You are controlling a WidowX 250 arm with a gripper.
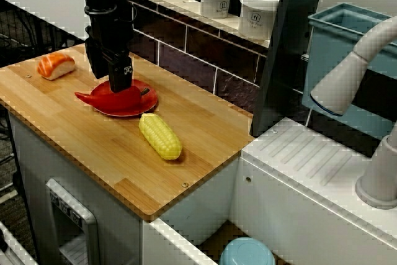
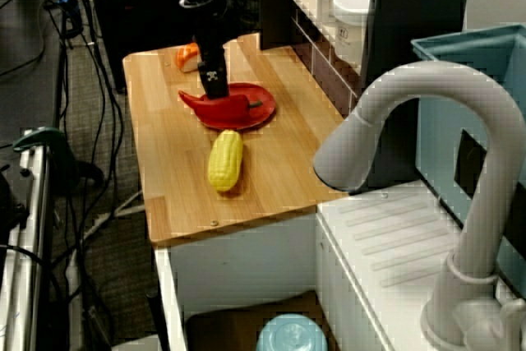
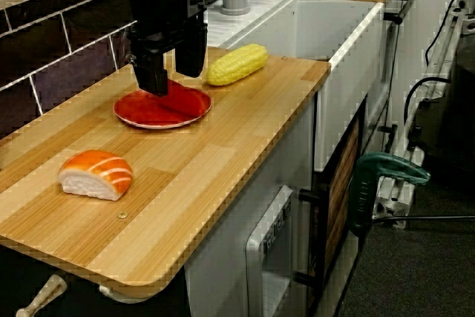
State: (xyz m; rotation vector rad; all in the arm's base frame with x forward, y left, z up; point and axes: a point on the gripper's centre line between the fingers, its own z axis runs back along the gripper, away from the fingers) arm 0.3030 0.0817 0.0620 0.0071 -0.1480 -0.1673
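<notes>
Checking the front view first: gripper (image 1: 121, 85) was down over the red plate (image 1: 127, 112), its tip at the red pepper (image 1: 93, 97). The pepper lay flat on that plate, thin end pointing to 9 o'clock and overhanging the rim. I couldn't read the jaw gap from this angle. Corn cob (image 1: 160, 136) sat on the wooden counter (image 1: 93, 153) at 4 o'clock from the plate, near it but not touching. Salmon sushi (image 1: 56, 65) sat at 10 o'clock, well apart. Two white jars (image 1: 259, 12) stood on the shelf at 2 o'clock.

View over the faucet (image 2: 394, 113): gripper (image 2: 215, 88) stood upright on the pepper (image 2: 220, 108), which lay across the plate (image 2: 259, 114). Corn cob (image 2: 225, 160) was at 6 o'clock from the plate, just clear of the rim. Sushi (image 2: 189, 57) was at 11 o'clock, partly behind the arm.

Low view from the sushi end: gripper (image 3: 174, 83) showed both fingers (image 3: 152, 79) with a clear gap between them, so the jaws stood apart and weren't clamped on anything. Lower finger reached down to the plate (image 3: 141, 118). Red on red here, so I couldn't separate the pepper from the plate. Corn cob (image 3: 237, 63) was at 2 o'clock, sushi (image 3: 96, 174) at 7 o'clock.
</notes>
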